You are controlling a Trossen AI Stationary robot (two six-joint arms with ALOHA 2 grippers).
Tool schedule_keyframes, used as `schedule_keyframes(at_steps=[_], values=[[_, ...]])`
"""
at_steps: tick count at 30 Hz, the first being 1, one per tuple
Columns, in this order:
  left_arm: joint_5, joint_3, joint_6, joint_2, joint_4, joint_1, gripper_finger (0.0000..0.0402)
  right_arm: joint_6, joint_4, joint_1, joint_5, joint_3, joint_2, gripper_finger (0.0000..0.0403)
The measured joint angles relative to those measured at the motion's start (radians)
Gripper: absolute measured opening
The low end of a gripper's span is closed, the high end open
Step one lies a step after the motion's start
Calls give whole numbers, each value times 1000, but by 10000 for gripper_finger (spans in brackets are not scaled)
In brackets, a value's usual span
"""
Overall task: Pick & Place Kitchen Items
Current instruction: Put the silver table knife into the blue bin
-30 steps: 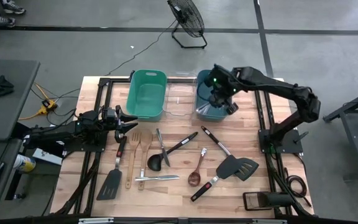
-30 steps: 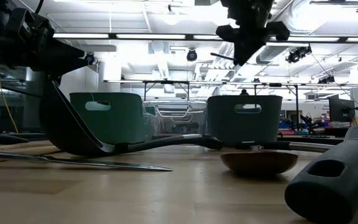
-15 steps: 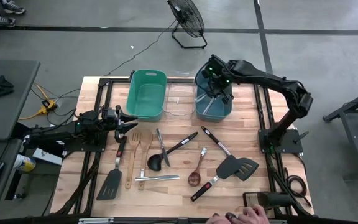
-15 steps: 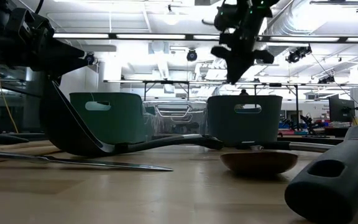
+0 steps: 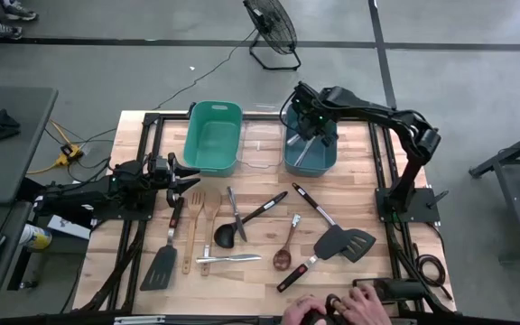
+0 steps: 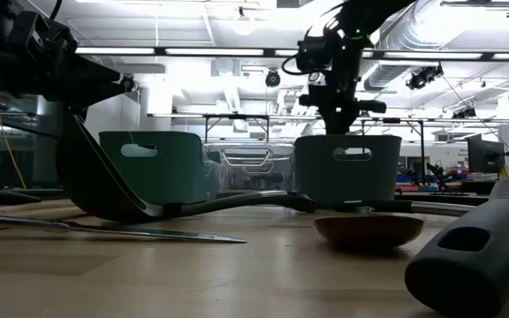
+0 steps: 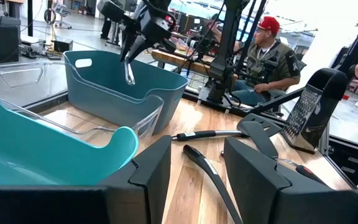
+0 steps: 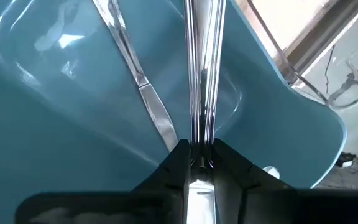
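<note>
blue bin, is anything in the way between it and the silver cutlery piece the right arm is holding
Nothing visible. The right gripper is shut on the silver cutlery piece, which hangs straight over the open blue bin. One silver knife already lies inside, leaning on the bin's wall beside the drop path, not across it.

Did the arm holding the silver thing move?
Yes. The right gripper moved down over the blue bin, carrying the silver utensil.

Robotics lab: ceiling ducts (image 6: pixel 449 26), equipment benches (image 6: pixel 237 124).
</note>
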Motion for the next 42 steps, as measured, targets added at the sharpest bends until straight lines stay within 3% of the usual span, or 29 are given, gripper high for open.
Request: schedule_keyframes(at_steps=[9, 24, 42], values=[[0, 0, 0, 0, 0, 0, 149, -19, -21, 16, -64, -22, 0, 38], [0, 0, 0, 0, 0, 0, 149, -52, 63, 36, -70, -142, 0, 39], [0, 0, 0, 0, 0, 0, 149, -91, 113, 44, -93, -150, 51, 45]])
